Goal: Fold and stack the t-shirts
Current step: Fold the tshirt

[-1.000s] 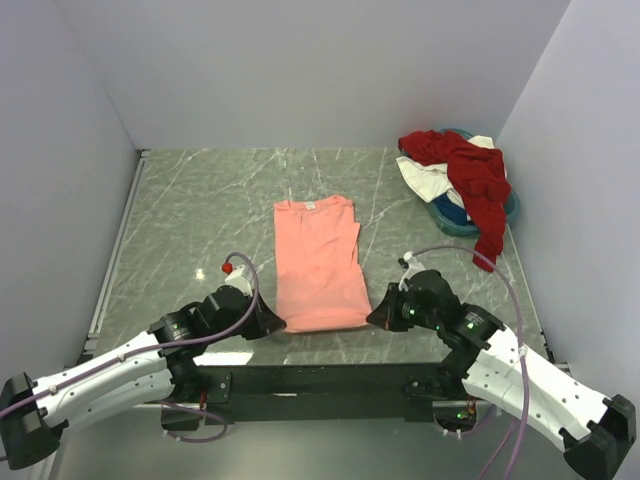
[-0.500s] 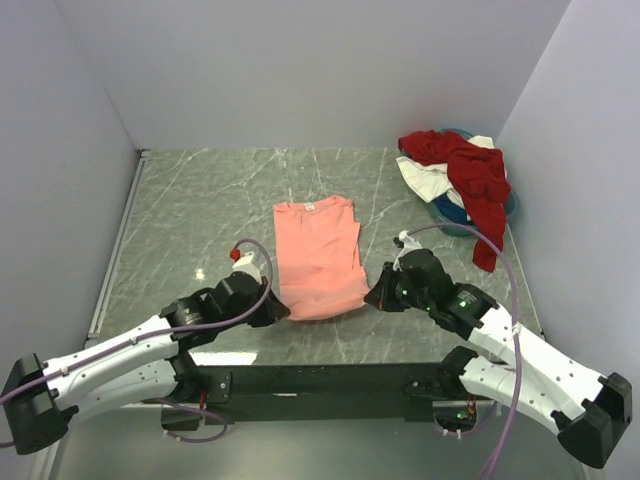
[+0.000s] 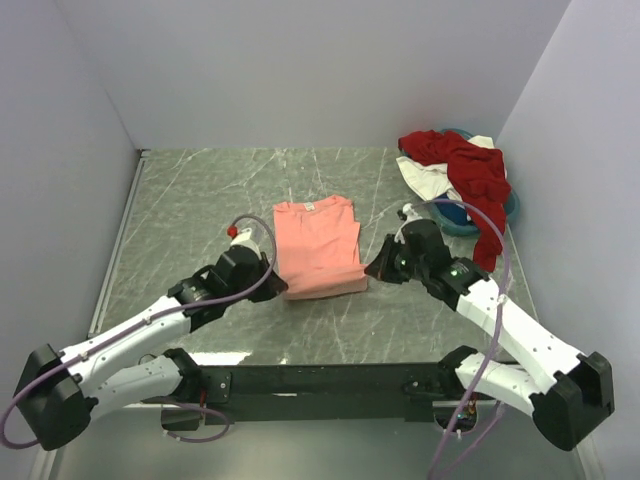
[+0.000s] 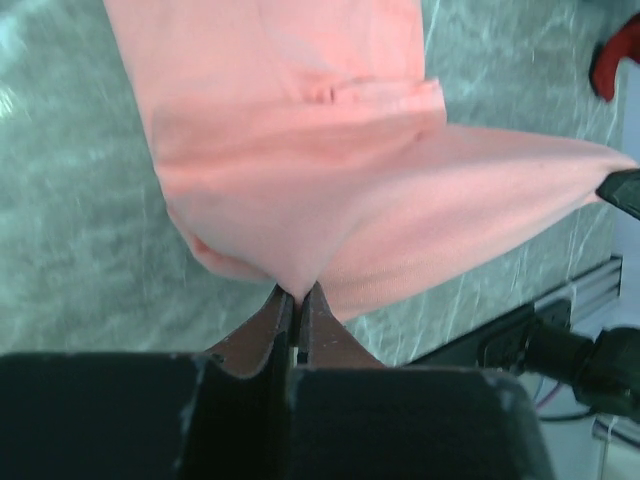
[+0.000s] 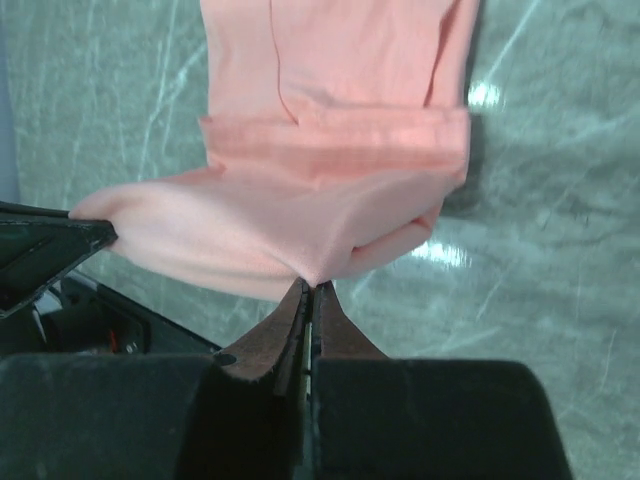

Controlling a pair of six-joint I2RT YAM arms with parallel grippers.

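Salmon-pink t-shirt (image 3: 315, 250) on pale-walled marbled table (image 3: 200, 200), hem pinched by left claw (image 3: 284, 293) and right claw (image 3: 368, 272).

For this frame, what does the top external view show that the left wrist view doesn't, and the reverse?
Only top external: the white shirt, heaped in the far right corner. Only left wrist: the left gripper seen close up, pinched shut on cloth. Both: the salmon-pink shirt, its near hem raised off the table.
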